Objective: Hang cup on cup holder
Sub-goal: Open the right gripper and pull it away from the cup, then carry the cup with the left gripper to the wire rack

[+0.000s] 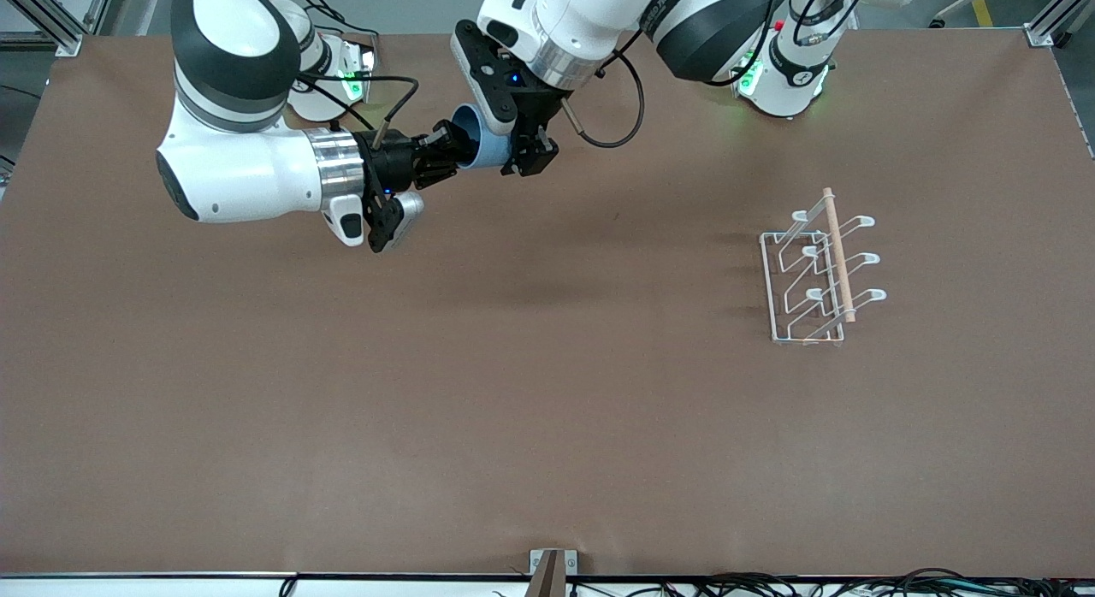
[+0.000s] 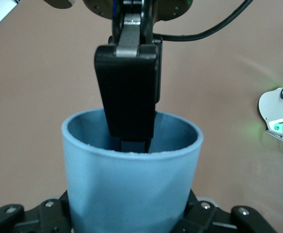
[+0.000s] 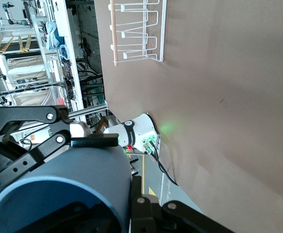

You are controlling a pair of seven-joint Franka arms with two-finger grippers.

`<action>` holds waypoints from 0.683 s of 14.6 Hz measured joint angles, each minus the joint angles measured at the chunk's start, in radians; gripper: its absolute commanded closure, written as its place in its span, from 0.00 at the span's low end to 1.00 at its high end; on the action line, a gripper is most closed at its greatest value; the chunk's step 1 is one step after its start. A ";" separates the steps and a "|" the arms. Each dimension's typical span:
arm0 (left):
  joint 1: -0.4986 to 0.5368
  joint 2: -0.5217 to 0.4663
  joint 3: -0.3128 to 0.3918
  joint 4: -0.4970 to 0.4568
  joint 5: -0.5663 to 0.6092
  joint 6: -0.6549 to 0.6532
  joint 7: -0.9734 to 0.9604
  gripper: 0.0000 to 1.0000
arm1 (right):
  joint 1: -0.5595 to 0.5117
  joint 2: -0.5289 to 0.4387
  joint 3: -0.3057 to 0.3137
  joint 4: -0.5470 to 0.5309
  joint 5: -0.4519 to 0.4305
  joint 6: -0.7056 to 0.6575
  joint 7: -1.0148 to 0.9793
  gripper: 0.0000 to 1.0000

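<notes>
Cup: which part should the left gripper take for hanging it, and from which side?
Its closed end, from above across the outer wall. The cup lies sideways in the air, and the right gripper has a finger inside the open mouth, leaving only the base end free; the left gripper straddles it.

Brown table with a plain matte top, grey metal frame posts at its corners, a small bracket at the near edge, black cables along that edge
</notes>
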 measured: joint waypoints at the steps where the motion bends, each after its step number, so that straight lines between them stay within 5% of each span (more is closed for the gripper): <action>1: 0.001 0.002 0.001 0.000 0.000 0.001 0.000 0.56 | 0.001 0.000 0.001 0.005 0.001 -0.002 0.001 0.00; 6: 0.055 0.004 0.007 0.007 -0.001 -0.092 0.000 0.55 | -0.005 0.002 -0.013 0.017 -0.008 0.017 0.004 0.00; 10: 0.171 -0.011 0.010 0.021 0.115 -0.362 0.003 0.55 | -0.101 0.004 -0.029 0.015 -0.295 0.008 0.004 0.00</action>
